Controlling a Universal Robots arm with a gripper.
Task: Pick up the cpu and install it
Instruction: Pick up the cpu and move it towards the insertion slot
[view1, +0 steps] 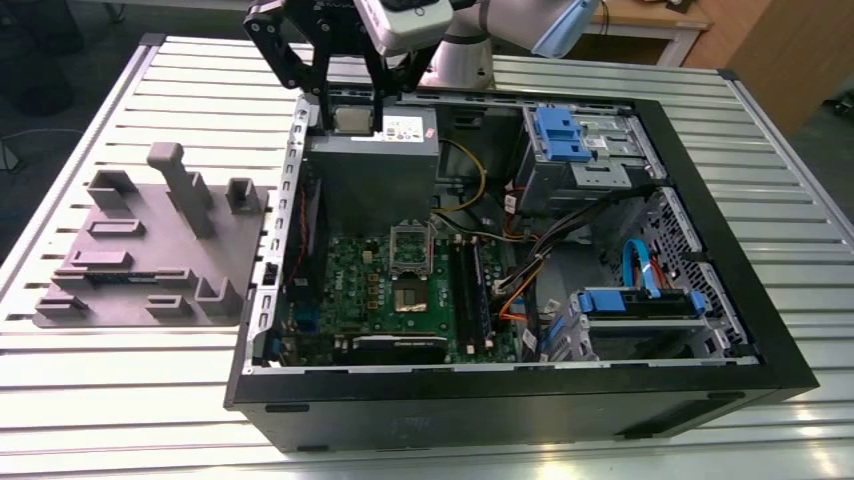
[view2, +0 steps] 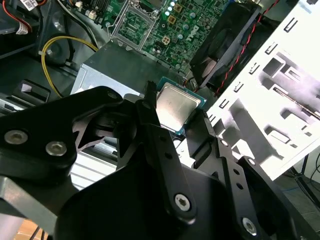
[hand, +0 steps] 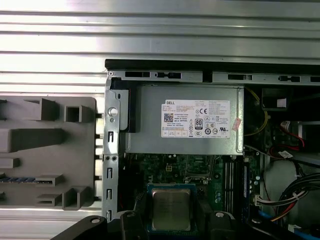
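Slatted metal bench (view1: 120, 420) carries a black PC case (view1: 534, 415), open on top with the interior exposed and bare slats all round it. A grey moulded plate (view1: 147, 260) with upright blocks lies flat just beside the case on the exterior view's left. Inside, a grey power supply (hand: 150, 120) has a white label (hand: 196, 119) covered in small print and logos. A green motherboard (view1: 387, 300) sits next to it, with a socket frame (view1: 410, 247) near its middle. The black claw (view1: 352, 118) hangs over the power-supply end. Its fingers (view2: 150, 135) pinch the cpu (hand: 171, 209) by opposite edges. The silver top shows in both wrist views, well clear of the socket frame.
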